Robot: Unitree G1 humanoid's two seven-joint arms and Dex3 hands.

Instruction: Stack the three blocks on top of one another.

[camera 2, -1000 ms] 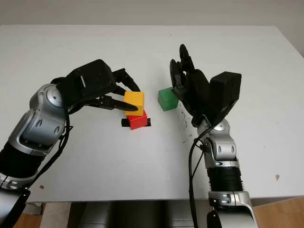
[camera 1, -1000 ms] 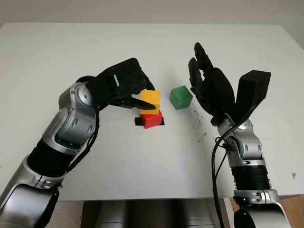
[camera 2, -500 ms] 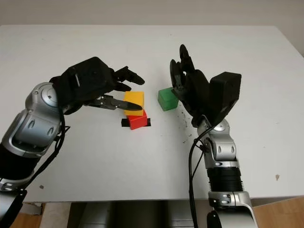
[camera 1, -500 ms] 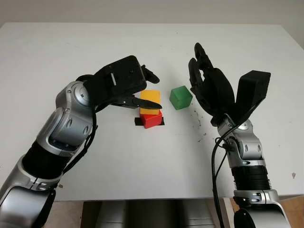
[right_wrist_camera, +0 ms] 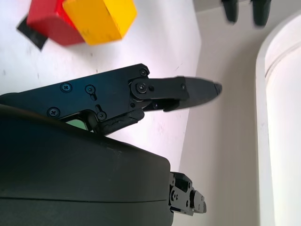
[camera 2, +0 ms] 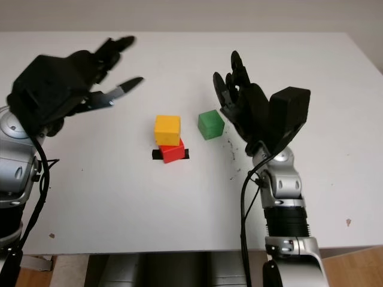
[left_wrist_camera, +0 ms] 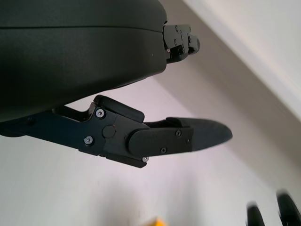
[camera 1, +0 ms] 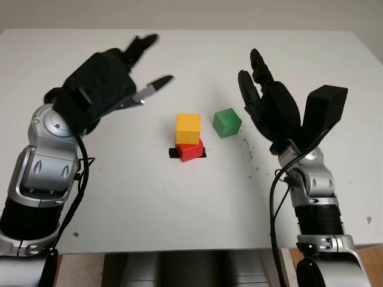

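The left robot hand (camera 1: 114, 75) is raised above the white surface (camera 1: 137, 191), up and to the left of the blocks and well apart from them, held wide and carrying nothing; its black shell tilts forward and its fingers (camera 1: 152, 85) point toward the far right. Behind it the silver arm bends sharply at the elbow and climbs from the bottom left corner. The right robot hand (camera 1: 269, 107) stands upright just to the right of the green block (camera 1: 227, 122), palm turned toward it, also wide with nothing in its hold; its fingers (camera 2: 234, 78) reach upward and do not touch the block. Its forearm rises nearly straight from the bottom right, with a black cable running along it. Between the two hands, near the middle of the surface, the yellow block (camera 1: 188, 128) sits on top of the red block (camera 1: 191, 150), turned a little so that its edges do not line up with the one below. The red block rests on a small black patch (camera 1: 174, 153) on the surface. The green block stands alone on the surface just beside this pair, to their right, not touching them.
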